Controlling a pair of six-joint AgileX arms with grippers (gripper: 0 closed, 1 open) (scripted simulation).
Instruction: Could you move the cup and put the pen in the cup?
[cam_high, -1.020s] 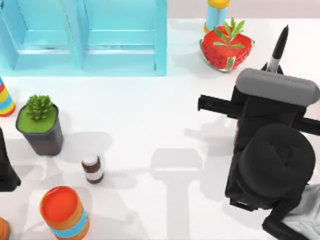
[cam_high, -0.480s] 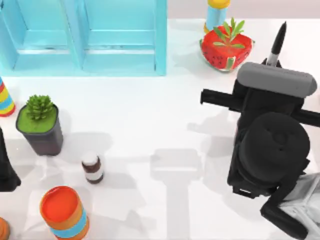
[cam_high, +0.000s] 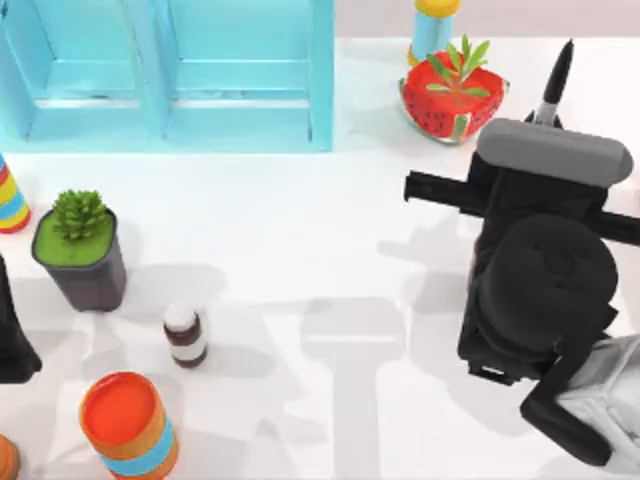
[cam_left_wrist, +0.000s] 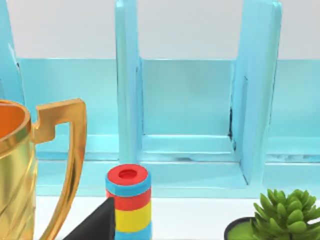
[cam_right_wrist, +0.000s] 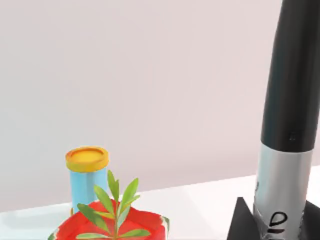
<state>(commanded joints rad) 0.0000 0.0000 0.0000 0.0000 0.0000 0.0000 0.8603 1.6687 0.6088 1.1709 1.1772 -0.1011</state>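
Two arms were on the table, but just the right one was working. Taking the watermelon planter (cam_high: 452, 95) as landmark: the right arm's bulk sat right of & nearer the camera than it, and vs a second ago it had crept a bit further back and to the right, carrying the pen (cam_high: 553, 85) w/ it, so the tip ended up higher beside the planter. Right gripper (cam_high: 545, 128) was clamped on the pen's lower end; in the right wrist view the pen (cam_right_wrist: 290, 120) stood nearly upright, grey label band just above a dark finger (cam_right_wrist: 242, 220), well off the table. The blue shelf unit (cam_high: 322, 75) stood left of the planter, the yellow-capped blue cylinder (cam_high: 434, 25) just behind it. Far left of the planter, nearer the camera: potted succulent (cam_high: 80, 245), orange cylinder w/ blue band (cam_high: 128, 425), small brown bottle (cam_high: 185, 336). Left gripper (cam_high: 12, 335) was parked at the far left edge, fingers' state can't tell. Reddish-brown cup wasn't anywhere I could make out; prob under the right arm, which I couldn't confirm. Judgement: pen was lifted & in transit, drop into the cup not yet done.
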